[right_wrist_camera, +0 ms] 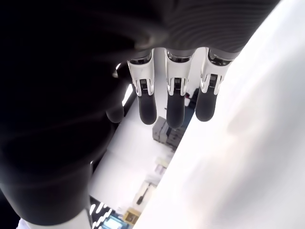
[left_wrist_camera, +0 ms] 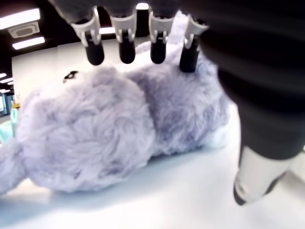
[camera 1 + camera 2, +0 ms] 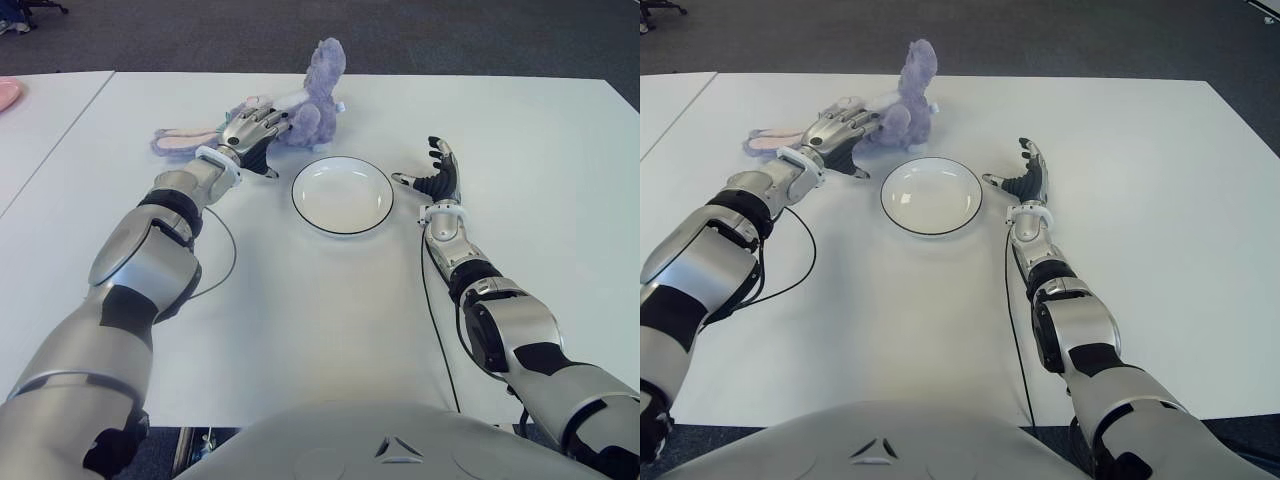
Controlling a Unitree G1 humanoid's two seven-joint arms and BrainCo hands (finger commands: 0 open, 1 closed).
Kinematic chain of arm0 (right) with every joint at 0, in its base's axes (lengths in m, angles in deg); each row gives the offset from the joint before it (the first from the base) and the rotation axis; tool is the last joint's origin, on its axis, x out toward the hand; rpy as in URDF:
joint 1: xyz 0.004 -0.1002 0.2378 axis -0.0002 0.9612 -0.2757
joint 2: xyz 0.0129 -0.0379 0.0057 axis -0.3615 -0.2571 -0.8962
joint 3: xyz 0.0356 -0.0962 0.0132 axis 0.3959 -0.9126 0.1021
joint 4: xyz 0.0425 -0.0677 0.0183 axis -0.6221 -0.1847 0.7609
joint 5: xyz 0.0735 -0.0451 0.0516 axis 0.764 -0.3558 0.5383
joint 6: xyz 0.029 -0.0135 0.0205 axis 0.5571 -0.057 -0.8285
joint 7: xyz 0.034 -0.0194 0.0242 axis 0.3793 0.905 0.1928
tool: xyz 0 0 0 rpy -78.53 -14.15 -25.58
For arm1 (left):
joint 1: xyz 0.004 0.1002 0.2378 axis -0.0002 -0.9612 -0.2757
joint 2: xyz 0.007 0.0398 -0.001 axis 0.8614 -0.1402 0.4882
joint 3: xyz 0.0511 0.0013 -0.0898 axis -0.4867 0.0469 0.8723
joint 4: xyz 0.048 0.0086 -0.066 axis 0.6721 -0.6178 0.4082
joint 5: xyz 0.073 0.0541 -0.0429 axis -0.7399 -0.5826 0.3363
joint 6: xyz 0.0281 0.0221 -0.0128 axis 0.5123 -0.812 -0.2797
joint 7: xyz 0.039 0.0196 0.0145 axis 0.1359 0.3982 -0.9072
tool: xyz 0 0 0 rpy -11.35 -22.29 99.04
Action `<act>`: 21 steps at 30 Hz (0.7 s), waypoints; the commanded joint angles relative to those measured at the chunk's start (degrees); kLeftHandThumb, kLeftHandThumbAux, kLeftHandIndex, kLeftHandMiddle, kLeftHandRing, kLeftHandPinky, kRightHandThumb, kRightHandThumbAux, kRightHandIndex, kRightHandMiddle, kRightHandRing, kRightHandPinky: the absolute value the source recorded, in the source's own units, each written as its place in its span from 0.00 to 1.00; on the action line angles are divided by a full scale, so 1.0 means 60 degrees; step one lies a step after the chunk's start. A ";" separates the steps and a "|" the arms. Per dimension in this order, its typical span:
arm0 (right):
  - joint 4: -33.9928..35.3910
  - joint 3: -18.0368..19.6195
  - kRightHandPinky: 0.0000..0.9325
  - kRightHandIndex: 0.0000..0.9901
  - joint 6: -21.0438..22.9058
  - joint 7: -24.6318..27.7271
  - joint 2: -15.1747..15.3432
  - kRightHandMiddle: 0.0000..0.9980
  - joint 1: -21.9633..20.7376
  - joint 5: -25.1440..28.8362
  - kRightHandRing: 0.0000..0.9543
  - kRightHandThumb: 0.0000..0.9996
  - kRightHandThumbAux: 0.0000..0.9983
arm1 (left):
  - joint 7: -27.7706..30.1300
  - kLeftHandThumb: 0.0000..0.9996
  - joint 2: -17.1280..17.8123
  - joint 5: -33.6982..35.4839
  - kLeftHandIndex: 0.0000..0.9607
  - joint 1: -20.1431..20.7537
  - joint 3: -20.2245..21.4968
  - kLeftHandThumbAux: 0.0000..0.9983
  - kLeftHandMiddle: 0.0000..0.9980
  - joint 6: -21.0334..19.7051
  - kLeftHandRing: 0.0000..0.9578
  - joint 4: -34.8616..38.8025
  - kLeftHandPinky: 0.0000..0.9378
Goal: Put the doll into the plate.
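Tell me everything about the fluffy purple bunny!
The fluffy lilac plush bunny doll lies on the white table, beyond the round white plate with a dark rim and not in it. One part of it sticks up; long, flat parts with pink inside stretch out on the table to the robot's left. The left hand is over its furry body, fingers outstretched, thumb off to the side, not yet closed.

Left hand point(image 3: 840, 128) over purple doll point(image 3: 902, 105), white plate point(image 3: 931, 195) beside
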 commanded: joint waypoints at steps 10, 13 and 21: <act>-0.1478 -0.0189 0.22 0.15 0.1449 0.0275 -0.0906 0.16 0.2033 -0.0113 0.18 0.00 0.88 | 0.0039 0.00 -0.0055 0.0621 0.15 -0.0008 0.0735 0.75 0.00 -0.0064 0.00 -0.0084 0.00; -0.1478 -0.0204 0.21 0.15 0.1449 0.0254 -0.0903 0.16 0.2032 -0.0130 0.18 0.00 0.87 | -0.0001 0.00 0.0129 0.0697 0.15 0.0127 0.0854 0.75 0.00 -0.0109 0.00 -0.0066 0.00; -0.1483 -0.0227 0.20 0.15 0.1492 0.0194 -0.0932 0.16 0.2018 -0.0156 0.17 0.00 0.87 | -0.0435 0.00 0.0522 0.0838 0.13 0.0298 0.1260 0.72 0.00 -0.0309 0.00 0.0008 0.00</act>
